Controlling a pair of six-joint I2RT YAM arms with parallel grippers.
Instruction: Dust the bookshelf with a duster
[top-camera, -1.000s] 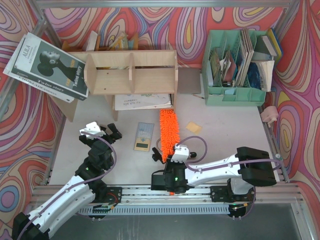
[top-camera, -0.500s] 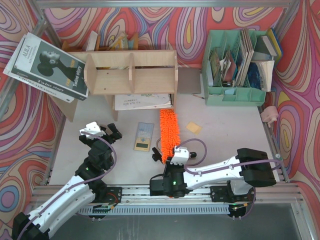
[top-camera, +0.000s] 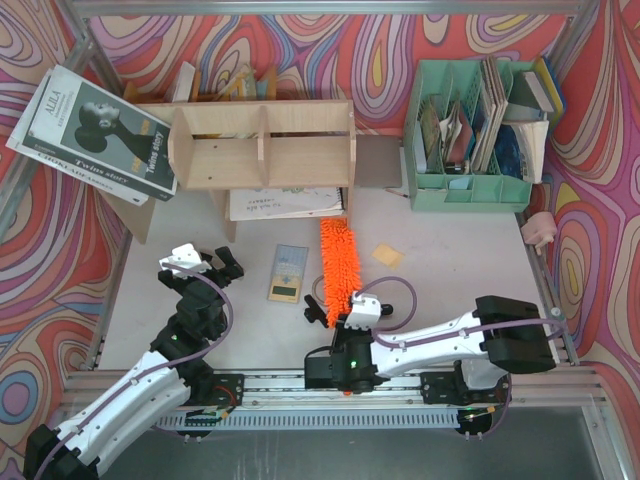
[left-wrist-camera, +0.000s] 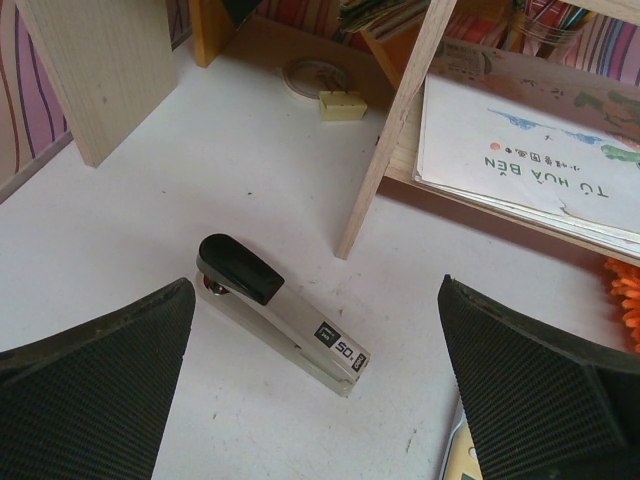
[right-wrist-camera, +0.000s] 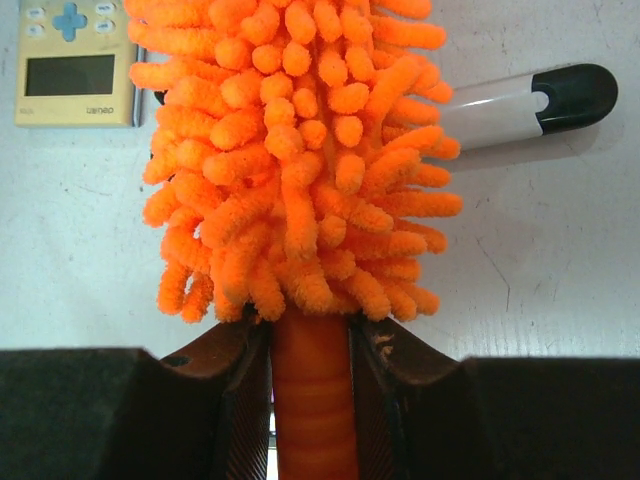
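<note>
One arm already has it: the right fingers (right-wrist-camera: 236, 398) are clenched on the handle of the duster (top-camera: 338, 266), which stretches over the table (top-camera: 450, 275) before the bookshelf's (top-camera: 262, 140) right end, its long axis pointing at that end (the left fingers (left-wrist-camera: 90, 350), spread wide and empty, hover before its left end).

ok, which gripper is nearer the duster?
Right. The right gripper is shut on the duster handle; the left gripper sits open, well to its left, apart.

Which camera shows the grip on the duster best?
Right wrist: the duster fills it, handle clamped between the right fingers. Top external shows the whole fluffy head, but the arm hides the handle. Left wrist catches only orange tips at its right edge.
</note>
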